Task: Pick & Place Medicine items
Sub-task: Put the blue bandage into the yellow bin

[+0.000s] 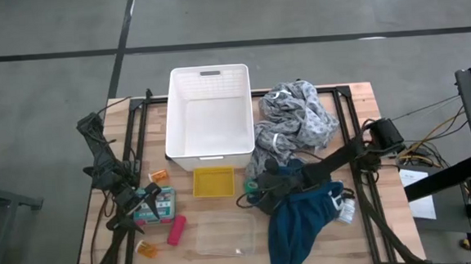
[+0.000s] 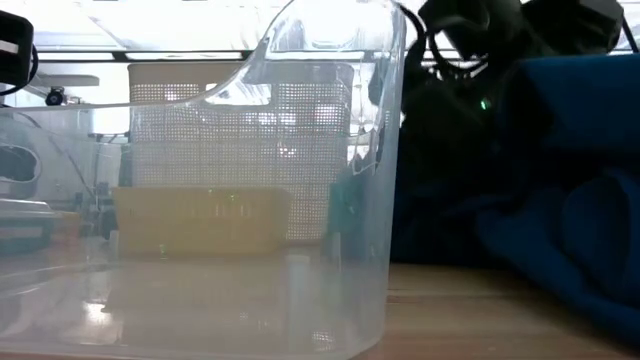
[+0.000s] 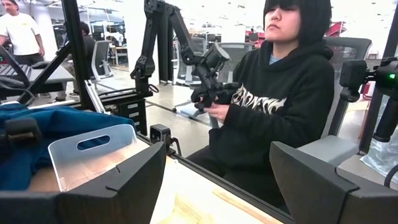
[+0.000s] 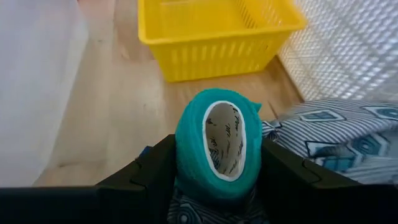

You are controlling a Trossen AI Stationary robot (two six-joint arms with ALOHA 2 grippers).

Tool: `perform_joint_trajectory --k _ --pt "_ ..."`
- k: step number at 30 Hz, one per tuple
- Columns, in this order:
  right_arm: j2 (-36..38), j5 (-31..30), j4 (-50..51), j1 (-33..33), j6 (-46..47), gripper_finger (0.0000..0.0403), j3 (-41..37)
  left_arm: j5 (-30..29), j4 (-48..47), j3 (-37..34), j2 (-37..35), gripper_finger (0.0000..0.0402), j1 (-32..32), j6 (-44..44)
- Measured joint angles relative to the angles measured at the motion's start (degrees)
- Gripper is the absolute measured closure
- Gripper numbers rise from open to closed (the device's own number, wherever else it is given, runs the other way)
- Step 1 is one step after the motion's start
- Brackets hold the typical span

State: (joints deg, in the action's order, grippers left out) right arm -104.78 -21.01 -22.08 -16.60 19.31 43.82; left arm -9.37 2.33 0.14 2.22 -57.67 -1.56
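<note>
My right gripper (image 4: 217, 163) (image 1: 255, 191) is shut on the dark green roll (image 4: 189, 146) at the edge of the cloths, just right of the yellow basket (image 1: 213, 182). My left gripper (image 1: 145, 205) (image 3: 217, 180) is open by the white labelled box (image 1: 164, 202), with nothing between its fingers. The pink-red cylinder (image 1: 176, 230) lies on the table near the box. One orange pill bottle (image 1: 158, 177) lies beyond the box, another (image 1: 147, 250) near the front edge. My right gripper pinches the green roll between its two fingers (image 4: 146, 171), one on each side of the roll's curved outer wall (image 4: 186, 163). The roll's hollow core (image 4: 225, 138) faces the wrist camera. Patterned cloth shows right under it; whether the roll is clear of the cloth cannot be told.
A white basket (image 1: 208, 116) stands at the far middle, a clear plastic container (image 1: 221, 235) (image 2: 200, 200) at the near middle. The grey patterned cloth (image 1: 296, 120) and the teal-blue cloth (image 1: 302, 218) cover the right half. A person (image 3: 273, 93) sits beyond the table's edge.
</note>
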Motion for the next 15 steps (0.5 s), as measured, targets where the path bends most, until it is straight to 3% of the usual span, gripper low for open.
perform_joint_trajectory --k 15 --pt "-3.12 -0.25 -4.62 0.15 0.42 0.0209 0.07 0.0 0.0 0.0 0.28 0.011 -0.02 0.0"
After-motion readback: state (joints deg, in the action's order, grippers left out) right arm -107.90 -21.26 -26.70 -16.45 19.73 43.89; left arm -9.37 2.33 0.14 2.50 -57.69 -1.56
